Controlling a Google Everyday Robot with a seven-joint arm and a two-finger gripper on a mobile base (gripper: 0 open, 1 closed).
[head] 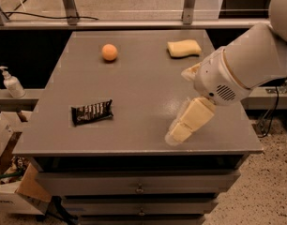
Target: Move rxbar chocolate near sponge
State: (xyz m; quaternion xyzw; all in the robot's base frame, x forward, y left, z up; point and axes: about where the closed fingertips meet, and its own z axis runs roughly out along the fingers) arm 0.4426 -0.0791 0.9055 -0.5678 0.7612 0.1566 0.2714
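gripper: I've got it over the front-right part of the table. From what I can see the two pale fingers are spread apart with nothing between them.
rxbar chocolate: lying flat near the front-left edge, slightly tilted, well apart from the gripper.
sponge: back-right of the tabletop, far from the bar.
orange ball: back too, left of the sponge.
pump bottle: on the ledge off to the left of the table.
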